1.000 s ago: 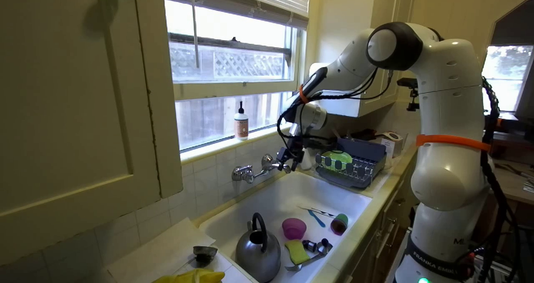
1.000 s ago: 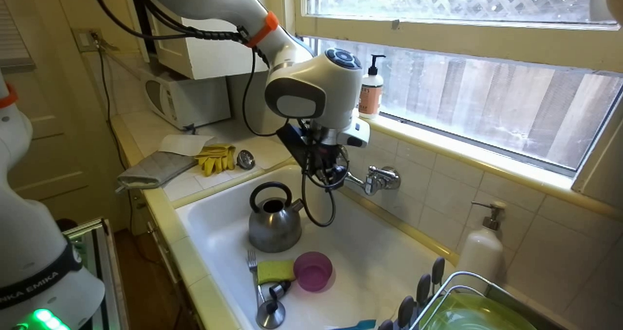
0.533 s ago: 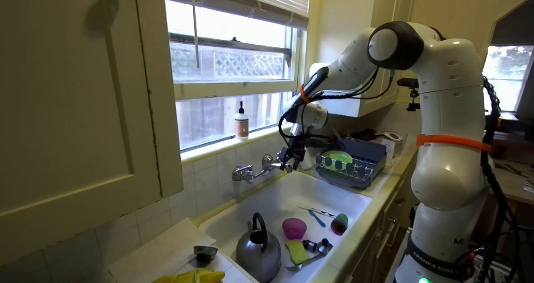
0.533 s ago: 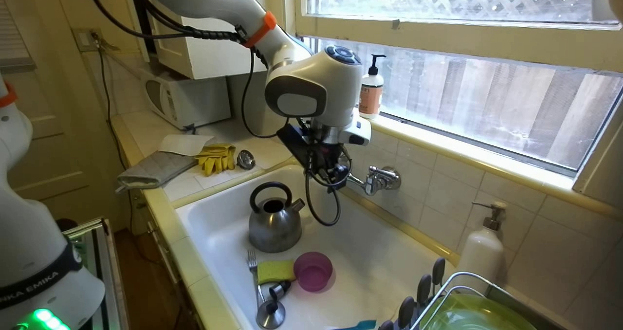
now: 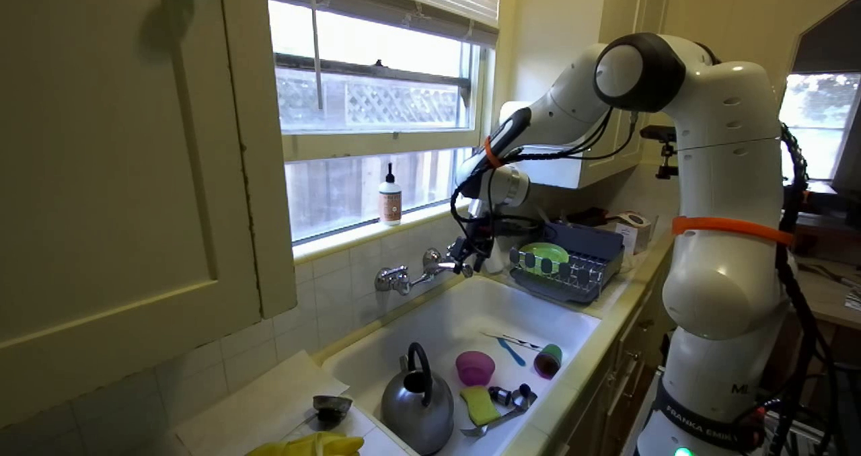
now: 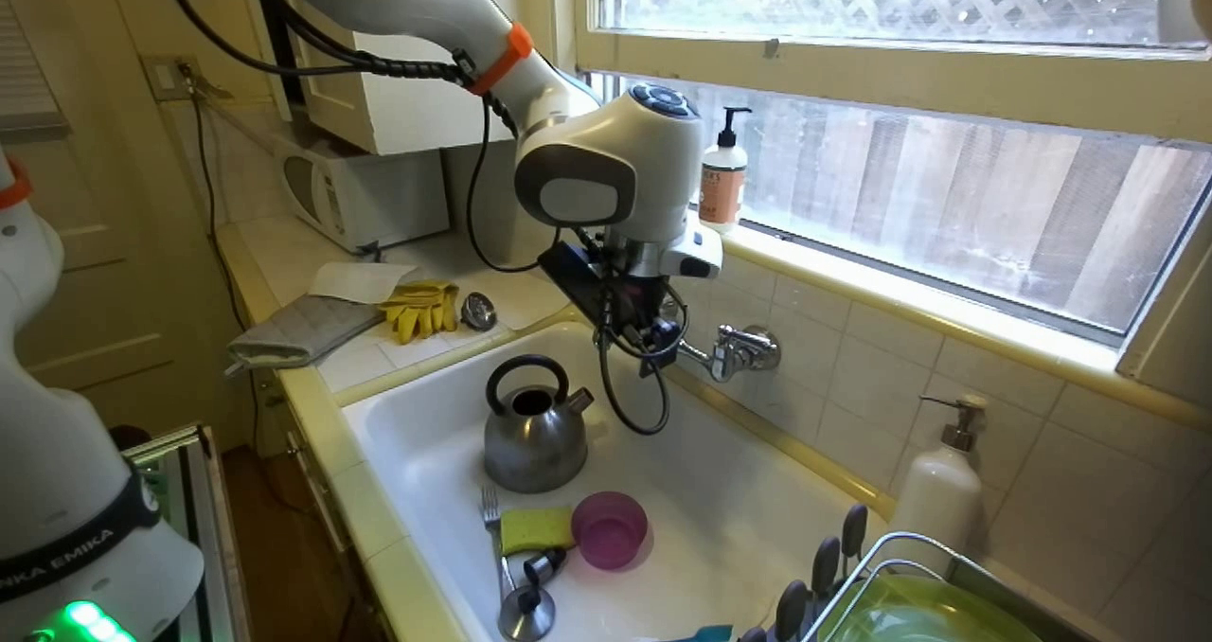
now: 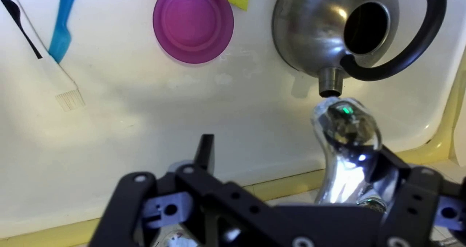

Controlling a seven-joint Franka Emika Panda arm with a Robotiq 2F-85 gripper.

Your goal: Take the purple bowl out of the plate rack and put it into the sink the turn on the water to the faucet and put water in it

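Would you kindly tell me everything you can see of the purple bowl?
The purple bowl is small and round, of slightly translucent, plastic-looking material, narrowing from its rim to a smaller base. It stands upright, mouth up, on the floor of the white sink, and looks empty. The yellow-green sponge lies right beside it; whether they touch is unclear. Nothing grips it.

Purple bowl (image 7: 193,23) in sink (image 7: 120,137)

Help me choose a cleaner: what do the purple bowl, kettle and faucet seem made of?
Purple bowl: plastic or silicone, I can't tell which; even colour, soft sheen.
Kettle: likely stainless steel, satin grey with blurred highlights.
Faucet: probably chromed metal, polished, with mirror-like reflections.
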